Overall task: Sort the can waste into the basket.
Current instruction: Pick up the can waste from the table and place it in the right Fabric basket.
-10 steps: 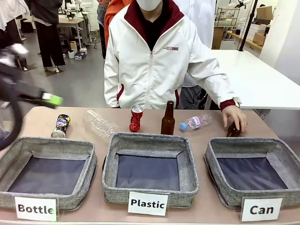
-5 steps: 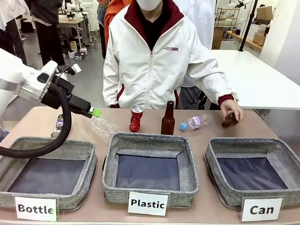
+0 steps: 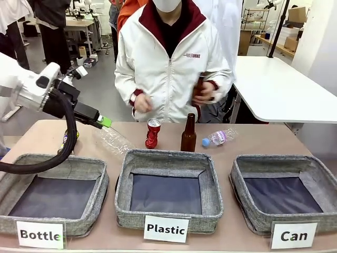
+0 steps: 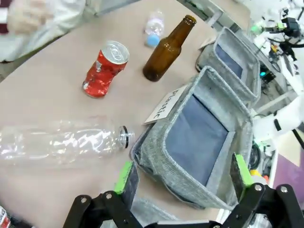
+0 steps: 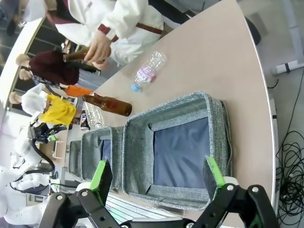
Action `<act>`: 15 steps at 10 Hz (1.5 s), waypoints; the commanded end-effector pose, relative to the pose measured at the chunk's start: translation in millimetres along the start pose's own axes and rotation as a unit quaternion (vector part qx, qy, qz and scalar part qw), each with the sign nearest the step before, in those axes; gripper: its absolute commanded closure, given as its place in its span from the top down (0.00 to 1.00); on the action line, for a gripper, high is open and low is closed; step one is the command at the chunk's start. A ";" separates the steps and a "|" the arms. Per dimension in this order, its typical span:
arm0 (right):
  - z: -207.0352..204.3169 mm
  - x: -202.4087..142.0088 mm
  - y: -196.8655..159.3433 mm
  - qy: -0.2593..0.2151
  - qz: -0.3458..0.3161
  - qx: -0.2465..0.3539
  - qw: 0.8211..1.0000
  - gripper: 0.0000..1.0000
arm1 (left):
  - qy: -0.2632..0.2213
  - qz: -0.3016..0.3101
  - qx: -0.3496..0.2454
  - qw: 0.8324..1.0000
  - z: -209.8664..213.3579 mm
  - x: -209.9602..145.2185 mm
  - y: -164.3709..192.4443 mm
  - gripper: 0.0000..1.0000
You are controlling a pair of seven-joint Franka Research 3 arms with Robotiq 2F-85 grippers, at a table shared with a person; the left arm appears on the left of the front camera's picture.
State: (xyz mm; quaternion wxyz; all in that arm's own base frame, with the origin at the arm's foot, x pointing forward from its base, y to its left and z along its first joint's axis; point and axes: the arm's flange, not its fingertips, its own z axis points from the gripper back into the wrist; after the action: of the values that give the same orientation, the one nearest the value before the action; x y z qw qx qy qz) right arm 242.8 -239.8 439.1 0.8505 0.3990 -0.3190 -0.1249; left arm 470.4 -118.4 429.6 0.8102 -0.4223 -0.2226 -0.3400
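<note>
Standing dented, shiny red can [image 3: 152,133]; woven grey square basket [image 3: 279,161].

White table [image 3: 284,89], grey floor [image 3: 95,92]

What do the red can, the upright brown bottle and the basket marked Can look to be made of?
Red can: thin metal, glossy red, silver top, dented sides. Brown bottle: likely glass, smooth, translucent amber with sharp highlights. Basket: grey woven fabric, matte, with a dark, cloth-like lining.

Lab: cluttered workbench [image 3: 79,22], white table [image 3: 284,89].
</note>
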 end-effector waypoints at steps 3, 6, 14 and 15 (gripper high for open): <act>-0.7 2.3 -1.1 -0.008 0.012 0.011 1.000 1.00 | -0.049 -0.063 -0.155 0.985 80.7 -9.5 28.9 1.00; -0.7 2.3 -1.1 -0.008 0.012 0.011 1.000 1.00 | -0.137 -0.063 -0.144 0.978 156.1 -68.9 24.3 1.00; -0.7 2.3 -1.1 -0.008 0.012 0.011 1.000 1.00 | -0.286 0.049 0.005 0.957 402.0 -179.7 33.2 1.00; -0.7 2.3 -1.1 -0.008 0.012 0.011 1.000 1.00 | -0.287 0.046 0.007 0.957 404.1 -186.7 28.8 1.00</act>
State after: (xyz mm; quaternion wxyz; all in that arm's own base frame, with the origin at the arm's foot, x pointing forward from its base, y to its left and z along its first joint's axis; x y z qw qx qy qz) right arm 243.0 -239.5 438.8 0.8517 0.3985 -0.3168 -0.1244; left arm 314.2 319.3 516.6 0.7415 -0.4903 -0.4285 -0.1618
